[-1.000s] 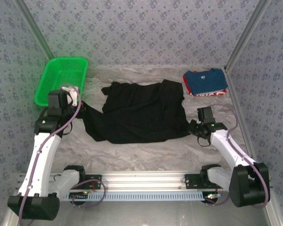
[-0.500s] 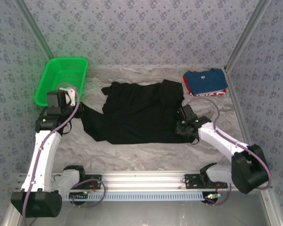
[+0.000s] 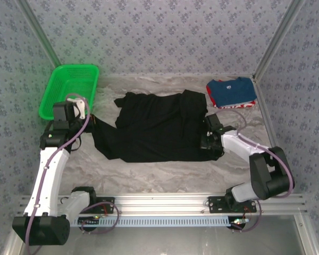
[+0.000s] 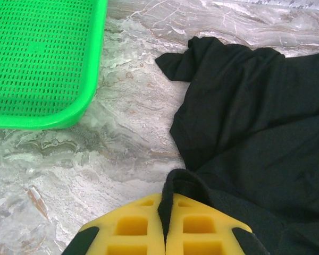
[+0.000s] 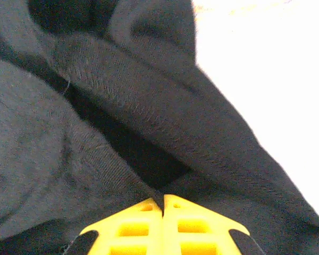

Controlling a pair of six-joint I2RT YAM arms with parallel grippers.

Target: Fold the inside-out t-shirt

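Inside-out t-shirt (image 3: pixel 159 125) lies spread and rumpled at the middle of the table (image 3: pixel 165 170), between the green basket (image 3: pixel 69 90) at far left and the folded blue shirt (image 3: pixel 231 93) at far right. Left fingers (image 4: pixel 175 206) are pinching 1 fold at the shirt's left edge. Right fingers (image 5: pixel 169 207) are pressed together against its right edge; cloth is caught between them.
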